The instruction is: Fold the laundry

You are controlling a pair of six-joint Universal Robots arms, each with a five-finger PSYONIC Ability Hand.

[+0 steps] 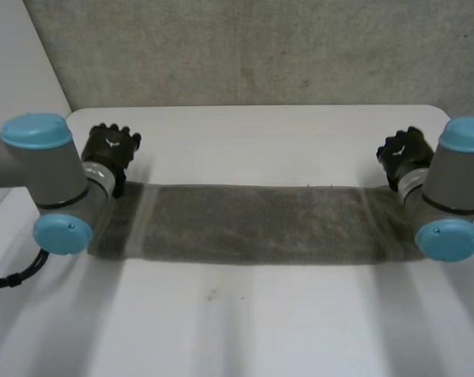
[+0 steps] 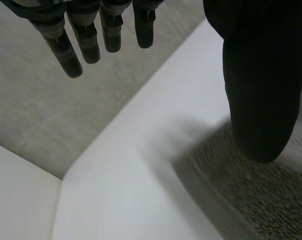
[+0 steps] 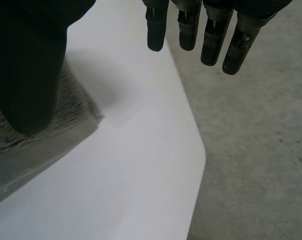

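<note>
A grey towel is lying as a long, narrow band across the middle of the white tabletop, its ends reaching toward both arms. The left hand is hovering at the towel's left end, near the far corner. In its wrist view its fingers are stretching out straight and well apart from the thumb, gripping nothing. The right hand is sitting at the right end in the same way, fingers straight and spread from the thumb, which is hanging over the towel's corner. Whether either thumb is touching the cloth cannot be told.
</note>
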